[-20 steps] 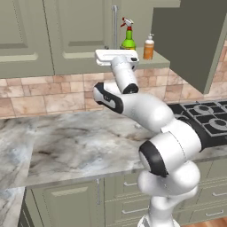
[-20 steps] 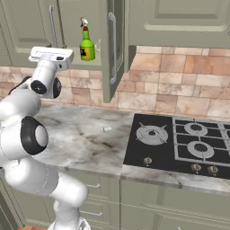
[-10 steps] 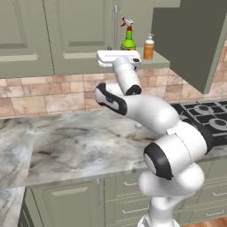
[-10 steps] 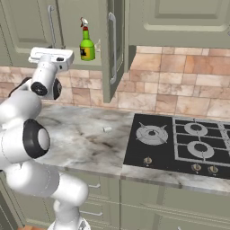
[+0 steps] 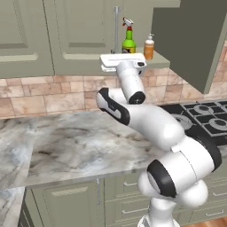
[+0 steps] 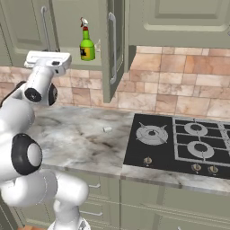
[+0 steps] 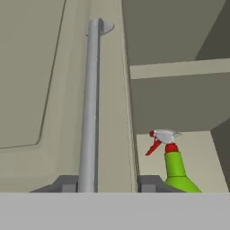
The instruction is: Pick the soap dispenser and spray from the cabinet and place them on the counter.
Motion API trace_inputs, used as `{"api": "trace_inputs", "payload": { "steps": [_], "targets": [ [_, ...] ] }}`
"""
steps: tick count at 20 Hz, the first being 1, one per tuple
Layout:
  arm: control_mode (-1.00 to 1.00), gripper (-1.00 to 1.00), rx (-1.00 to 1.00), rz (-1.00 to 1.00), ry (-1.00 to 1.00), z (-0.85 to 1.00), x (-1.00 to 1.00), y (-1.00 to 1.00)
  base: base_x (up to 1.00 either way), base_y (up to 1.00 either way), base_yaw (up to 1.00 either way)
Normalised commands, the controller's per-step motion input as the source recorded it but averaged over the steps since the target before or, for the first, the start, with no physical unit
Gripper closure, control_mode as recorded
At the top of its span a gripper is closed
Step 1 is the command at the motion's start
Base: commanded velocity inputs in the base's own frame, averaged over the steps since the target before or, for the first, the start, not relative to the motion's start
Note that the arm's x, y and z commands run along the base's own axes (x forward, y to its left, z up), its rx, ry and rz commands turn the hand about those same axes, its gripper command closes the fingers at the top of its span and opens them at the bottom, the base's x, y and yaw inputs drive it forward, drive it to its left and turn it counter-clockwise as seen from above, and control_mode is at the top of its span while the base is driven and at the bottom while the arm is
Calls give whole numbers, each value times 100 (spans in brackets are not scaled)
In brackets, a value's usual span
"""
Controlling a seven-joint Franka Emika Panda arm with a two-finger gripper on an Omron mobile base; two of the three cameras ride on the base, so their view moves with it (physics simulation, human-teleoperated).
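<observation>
1. The cabinet (image 5: 80,40) hangs on the wall above the counter (image 5: 80,142). One door (image 5: 195,40) stands swung out, so the lower shelf is exposed; the neighbouring door on the other side of the opening is coming open.
2. The counter, a bare marble slab beside the stovetop (image 6: 179,143), lies well below the shelf. I judge it the set-down place, and neither bottle is on it yet.
3. My arm (image 5: 146,119) reaches up so that my gripper (image 7: 108,184) faces the door that is coming open, its fingertips either side of that door's bar handle (image 7: 90,103).
4. My jaws are partly drawn in around the bar; whether they touch it I cannot tell.
5. The spray (image 6: 87,44) stands upright at the shelf's front, just beside the handle.
6. The soap dispenser (image 5: 149,47) stands upright next to it, untouched.
</observation>
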Motion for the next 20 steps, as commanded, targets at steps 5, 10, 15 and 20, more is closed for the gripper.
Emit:
{"api": "trace_inputs", "payload": {
  "steps": [5, 10, 15, 20],
  "targets": [
    [-100, 100, -7, -6, 0, 18, -61, 8, 0, 0, 0],
    [-100, 100, -9, -5, 0, 17, -68, 27, 0, 0, 0],
    [-100, 100, -5, -6, 1, 20, -67, 40, 0, 0, 0],
    [-100, 100, -1, -9, 1, 24, -63, 47, 0, 0, 0]
  ]
}}
